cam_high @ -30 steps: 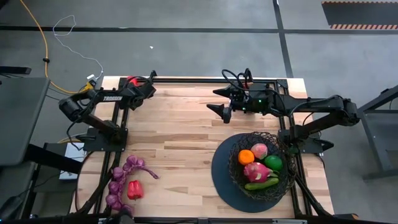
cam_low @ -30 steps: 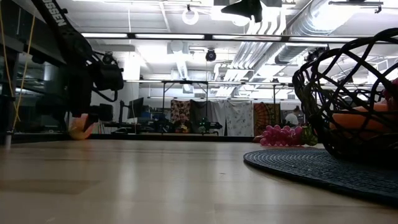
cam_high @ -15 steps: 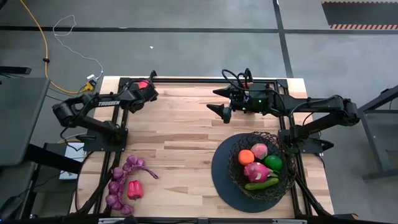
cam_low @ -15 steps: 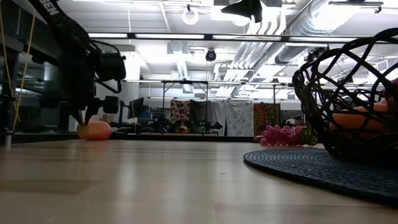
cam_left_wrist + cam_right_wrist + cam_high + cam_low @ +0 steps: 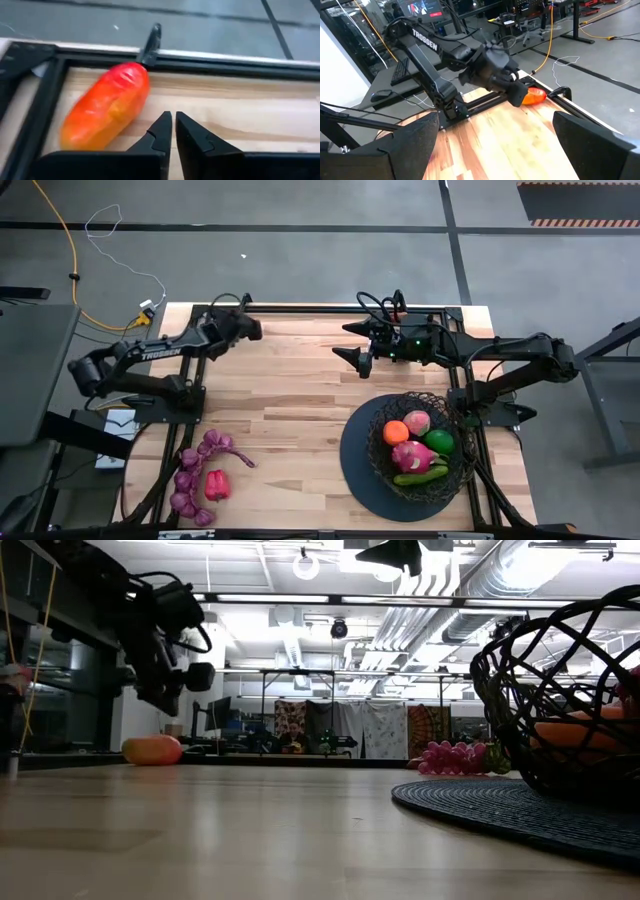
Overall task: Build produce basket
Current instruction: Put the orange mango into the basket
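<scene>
At the far left corner of the table point(image 5: 290, 390), our left pincer point(image 5: 173, 131) stood closed on nothing, just beside the orange-red fruit point(image 5: 107, 113) it had missed. We judged the pick unfinished: reopen and straddle the fruit. Our right pincer point(image 5: 352, 357) waited wide open near the basket point(image 5: 420, 442), which held five pieces.

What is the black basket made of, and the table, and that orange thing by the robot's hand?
The basket looks like black wire: thin crossing strands you can see through. The table looks like pale wood, with plank lines and grain. The orange thing beside the shut left gripper is smooth and shiny, so probably plastic or rubber toy food, though I can't be sure.
</scene>
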`<state>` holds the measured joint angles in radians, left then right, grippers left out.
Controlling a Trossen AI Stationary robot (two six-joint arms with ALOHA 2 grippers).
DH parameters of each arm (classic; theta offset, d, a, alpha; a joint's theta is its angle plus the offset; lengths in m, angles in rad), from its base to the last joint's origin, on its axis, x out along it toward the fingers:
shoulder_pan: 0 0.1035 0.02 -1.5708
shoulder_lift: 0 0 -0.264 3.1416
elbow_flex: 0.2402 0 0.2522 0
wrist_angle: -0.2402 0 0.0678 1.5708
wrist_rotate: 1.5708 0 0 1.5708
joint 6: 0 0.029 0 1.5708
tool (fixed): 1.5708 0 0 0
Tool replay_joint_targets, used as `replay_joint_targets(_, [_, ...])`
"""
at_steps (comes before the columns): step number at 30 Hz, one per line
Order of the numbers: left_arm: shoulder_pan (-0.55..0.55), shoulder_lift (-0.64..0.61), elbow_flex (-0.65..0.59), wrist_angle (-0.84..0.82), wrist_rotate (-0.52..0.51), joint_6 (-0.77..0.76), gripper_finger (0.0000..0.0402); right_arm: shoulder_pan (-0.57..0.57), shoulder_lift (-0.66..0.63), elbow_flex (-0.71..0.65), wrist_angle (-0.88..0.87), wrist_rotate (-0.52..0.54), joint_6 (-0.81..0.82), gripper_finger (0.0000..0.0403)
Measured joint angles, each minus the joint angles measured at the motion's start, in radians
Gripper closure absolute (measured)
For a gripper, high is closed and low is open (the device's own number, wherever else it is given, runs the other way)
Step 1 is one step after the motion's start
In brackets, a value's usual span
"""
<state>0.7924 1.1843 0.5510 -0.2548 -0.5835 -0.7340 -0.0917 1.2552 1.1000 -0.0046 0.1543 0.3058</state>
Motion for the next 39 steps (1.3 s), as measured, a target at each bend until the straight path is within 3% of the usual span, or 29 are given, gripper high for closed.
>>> replay_joint_targets(3, [0.079,0.011,0.000,-0.002,0.122,0.037,0.0360,0.000,0.000,0.000,-0.007,0.000,-0.011,0.0022])
replay_joint_targets(6, [0.100,0.012,0.018,-0.031,0.171,0.078,0.0322,0.000,0.000,0.000,-0.014,0.000,-0.019,0.0022])
replay_joint_targets(16, [0.095,0.013,0.197,-0.243,0.197,0.330,0.0155,0.000,0.000,0.000,-0.061,0.000,-0.045,0.0022])
replay_joint_targets(22, [0.081,0.028,0.322,-0.396,0.172,0.454,0.0084,0.000,0.000,0.000,-0.105,-0.001,-0.057,0.0022])
replay_joint_targets(29, [0.063,0.216,0.515,-0.610,0.145,0.388,0.0052,0.000,0.000,0.000,-0.136,-0.007,-0.072,0.0022])
replay_joint_targets(33, [0.101,0.377,0.653,-0.733,0.127,0.287,0.0055,0.000,0.000,0.000,-0.144,-0.020,-0.071,0.0022])
replay_joint_targets(39, [0.179,0.616,0.818,-0.927,0.147,0.300,0.0068,0.000,0.000,0.000,-0.144,-0.058,-0.070,0.0022])
